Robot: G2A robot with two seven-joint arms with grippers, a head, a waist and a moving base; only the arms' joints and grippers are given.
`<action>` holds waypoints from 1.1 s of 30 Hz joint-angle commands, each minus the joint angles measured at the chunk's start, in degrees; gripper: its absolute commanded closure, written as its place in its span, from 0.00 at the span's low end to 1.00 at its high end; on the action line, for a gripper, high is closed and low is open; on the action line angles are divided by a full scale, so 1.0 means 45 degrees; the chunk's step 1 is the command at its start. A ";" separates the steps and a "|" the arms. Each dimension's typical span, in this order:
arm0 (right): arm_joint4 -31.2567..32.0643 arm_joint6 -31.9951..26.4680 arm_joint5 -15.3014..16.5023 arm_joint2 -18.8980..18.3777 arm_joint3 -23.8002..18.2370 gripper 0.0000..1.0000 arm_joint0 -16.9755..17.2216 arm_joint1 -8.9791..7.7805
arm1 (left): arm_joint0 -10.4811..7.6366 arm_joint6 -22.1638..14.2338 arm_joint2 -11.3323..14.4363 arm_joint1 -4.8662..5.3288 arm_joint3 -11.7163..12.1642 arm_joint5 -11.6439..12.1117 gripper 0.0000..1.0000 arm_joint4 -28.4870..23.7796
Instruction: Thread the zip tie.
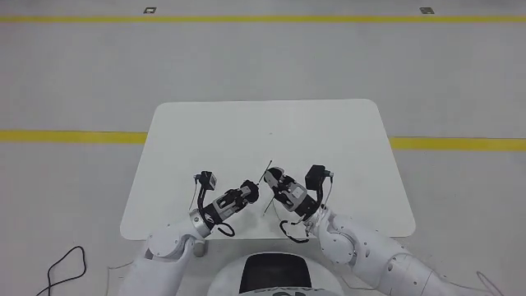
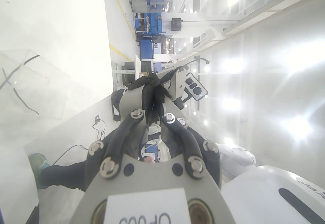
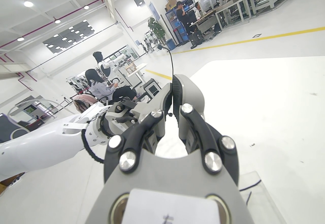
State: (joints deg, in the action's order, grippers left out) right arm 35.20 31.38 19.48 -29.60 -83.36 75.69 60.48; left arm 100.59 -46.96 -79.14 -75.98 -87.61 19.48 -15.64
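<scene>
Two grippers are facing each other above the table (image 1: 345, 131). The right gripper (image 3: 173, 82) is clamping the zip tie (image 3: 172, 64), whose long axis is pointing out past its fingertips, away from the robot; the left gripper (image 2: 152, 82), jaws together, is sitting just beside it.

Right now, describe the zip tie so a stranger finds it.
On the white table, look to the edge nearest the robot, where the right tool hangs. The zip tie is the thin black strip pinched there; unlike the strips lying in the clear tray, it sticks up.
</scene>
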 commanded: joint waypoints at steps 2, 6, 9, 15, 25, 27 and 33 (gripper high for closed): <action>-0.0050 -0.0113 0.0000 -0.0047 0.0013 1.00 0.0013 0.0029 | 0.0009 -0.0075 -0.0050 -0.0057 0.0011 0.0000 1.00 0.0021; -0.0086 -0.0274 0.0000 -0.0077 0.0033 1.00 0.0027 0.0070 | 0.0028 -0.0178 -0.0113 -0.0131 0.0024 0.0000 1.00 0.0037; -0.0095 -0.0350 0.0000 -0.0110 0.0049 1.00 0.0041 0.0097 | 0.0043 -0.0249 -0.0170 -0.0185 0.0034 0.0000 1.00 0.0055; -0.0065 -0.0440 0.0000 -0.0185 0.0079 1.00 0.0100 0.0135 | 0.0054 -0.0407 -0.0269 -0.0287 0.0063 0.0000 1.00 0.0054; 0.0093 -0.0433 0.0000 -0.0353 0.0055 1.00 0.0226 0.0159 | 0.0080 -0.0591 -0.0427 -0.0439 0.0107 0.0000 1.00 0.0138; 0.0182 -0.0329 0.0000 -0.0405 0.0010 1.00 0.0282 0.0151 | 0.0087 -0.0602 -0.0456 -0.0470 0.0110 0.0000 1.00 0.0166; 0.0339 -0.0266 0.0000 -0.0558 -0.0137 1.00 0.0445 0.0092 | 0.0096 -0.0647 -0.0524 -0.0546 0.0145 0.0000 1.00 0.0213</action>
State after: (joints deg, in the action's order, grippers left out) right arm 36.66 30.16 19.48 -32.01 -83.86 77.59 60.94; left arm 101.02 -49.81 -81.47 -78.38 -86.97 19.48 -14.74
